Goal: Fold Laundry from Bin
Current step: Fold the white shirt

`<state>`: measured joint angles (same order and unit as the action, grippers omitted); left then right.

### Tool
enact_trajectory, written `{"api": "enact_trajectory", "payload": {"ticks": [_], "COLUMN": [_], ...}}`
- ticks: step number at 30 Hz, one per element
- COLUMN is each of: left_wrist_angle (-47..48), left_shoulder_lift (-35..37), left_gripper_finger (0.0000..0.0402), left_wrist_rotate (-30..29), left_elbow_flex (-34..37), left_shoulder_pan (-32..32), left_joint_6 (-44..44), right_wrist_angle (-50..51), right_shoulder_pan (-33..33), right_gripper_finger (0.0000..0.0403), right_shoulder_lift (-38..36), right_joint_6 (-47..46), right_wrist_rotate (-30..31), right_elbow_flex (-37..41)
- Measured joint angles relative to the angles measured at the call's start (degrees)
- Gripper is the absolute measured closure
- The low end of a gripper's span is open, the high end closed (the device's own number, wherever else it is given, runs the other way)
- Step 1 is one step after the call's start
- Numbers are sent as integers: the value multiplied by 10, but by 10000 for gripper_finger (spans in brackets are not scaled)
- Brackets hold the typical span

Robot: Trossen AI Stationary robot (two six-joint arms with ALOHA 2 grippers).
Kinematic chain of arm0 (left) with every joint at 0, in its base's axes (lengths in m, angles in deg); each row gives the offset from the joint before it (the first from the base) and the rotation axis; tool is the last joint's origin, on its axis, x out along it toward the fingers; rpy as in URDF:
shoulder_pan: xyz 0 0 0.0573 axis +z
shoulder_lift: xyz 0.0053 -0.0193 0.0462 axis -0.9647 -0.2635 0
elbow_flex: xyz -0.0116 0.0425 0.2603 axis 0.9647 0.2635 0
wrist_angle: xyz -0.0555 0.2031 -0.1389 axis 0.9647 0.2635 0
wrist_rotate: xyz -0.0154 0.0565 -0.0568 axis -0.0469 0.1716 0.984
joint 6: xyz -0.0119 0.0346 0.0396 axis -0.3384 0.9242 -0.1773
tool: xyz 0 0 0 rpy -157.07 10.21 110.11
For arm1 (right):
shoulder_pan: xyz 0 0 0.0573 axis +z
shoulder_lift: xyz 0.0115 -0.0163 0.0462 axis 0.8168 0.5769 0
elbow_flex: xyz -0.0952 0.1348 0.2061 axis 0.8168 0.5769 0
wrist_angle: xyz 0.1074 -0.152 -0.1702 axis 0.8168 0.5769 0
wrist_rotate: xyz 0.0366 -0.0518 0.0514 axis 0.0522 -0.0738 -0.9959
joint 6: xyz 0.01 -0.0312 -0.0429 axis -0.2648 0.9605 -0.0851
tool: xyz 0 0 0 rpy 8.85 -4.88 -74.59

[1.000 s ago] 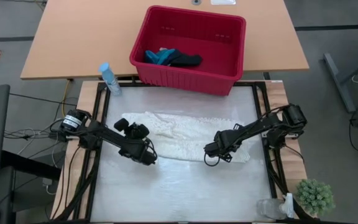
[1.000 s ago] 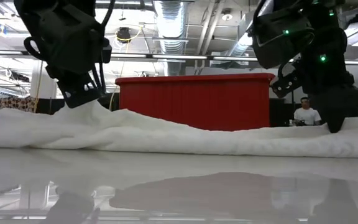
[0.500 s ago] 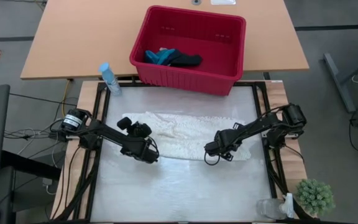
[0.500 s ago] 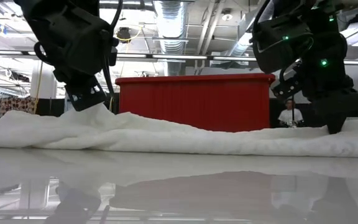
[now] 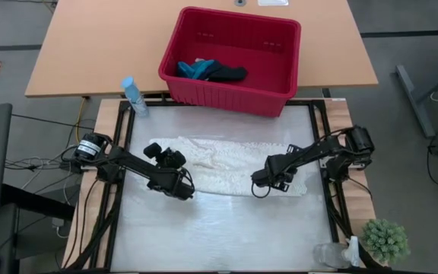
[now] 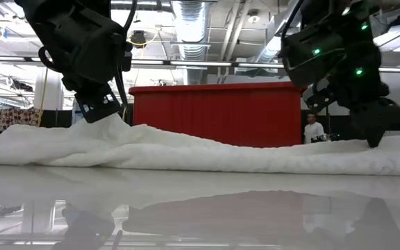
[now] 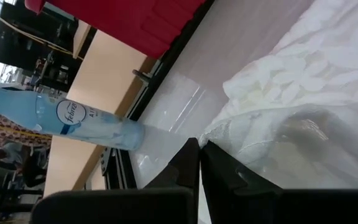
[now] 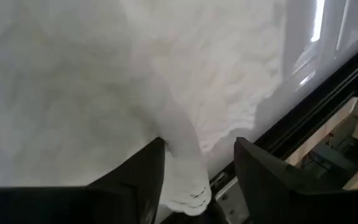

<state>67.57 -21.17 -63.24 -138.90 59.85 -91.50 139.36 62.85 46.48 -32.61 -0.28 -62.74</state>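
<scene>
The large white lacy laundry piece (image 5: 226,167) lies spread across the middle of the table. My left gripper (image 5: 182,189) is shut on it near its far edge, left of centre. My right gripper (image 5: 261,183) stands open over the cloth's right part, a raised ridge of cloth (image 8: 188,168) between its two fingers. The red bin (image 5: 230,57) stands beyond the table's far edge. A teal-blue piece (image 5: 195,70) and a dark piece (image 5: 228,74) lie on its floor. My left gripper pinches the white cloth between its shut fingers (image 7: 199,155), close to the cloth's far edge. It comes slanting down from the table's left. The cloth is drawn up into a small peak (image 6: 113,123) at the fingers, and the rest lies on the table. My right gripper's fingers stand either side of the cloth ridge. I cannot tell whether they touch it.
A light blue spray bottle (image 5: 134,95) stands at the table's far left corner. A small green plant (image 5: 385,240) and a clear object (image 5: 329,255) sit at the near right corner. Bare table surface (image 5: 219,228) lies on the near side of the cloth. A person (image 6: 313,128) shows in the room behind.
My right gripper has opened and let go of the cloth fold, which stays heaped between its fingers. The white cloth lies much as before.
</scene>
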Motion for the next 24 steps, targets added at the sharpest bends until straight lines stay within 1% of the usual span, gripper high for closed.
{"api": "enact_trajectory", "payload": {"ticks": [3, 5, 8, 12, 15, 19, 21, 24], "left_wrist_angle": [0, 0, 0, 0, 0, 0, 0, 0], "left_shoulder_lift": [0, 0, 0, 0, 0, 0, 0, 0], "left_gripper_finger": [401, 401, 401, 401, 401, 401, 402, 401], "left_wrist_rotate": [-1, -3, -5, -8, -8, -7, -3, -1], "left_elbow_flex": [0, 0, 0, 0, 0, 0, 0, 0], "left_shoulder_pan": [0, 0, 2, 10, 16, 25, 27, 27], "left_joint_6": [0, 0, 0, 0, 0, 9, 9, 9], "right_wrist_angle": [-2, -2, -1, -2, -34, -136, -173, -187], "right_shoulder_pan": [-13, -15, -20, -36, -37, -11, 2, 15], "right_gripper_finger": [175, 173, 175, 178, 178, 182, 187, 198], "right_shoulder_lift": [-5, -20, -55, -110, -152, -219, -241, -251], "right_joint_6": [37, 46, 47, 38, 63, 131, 133, 128], "right_wrist_rotate": [7, 33, 62, 63, 48, -9, -27, -53], "right_elbow_flex": [0, 0, 0, 0, 0, 0, -1, -1]}}
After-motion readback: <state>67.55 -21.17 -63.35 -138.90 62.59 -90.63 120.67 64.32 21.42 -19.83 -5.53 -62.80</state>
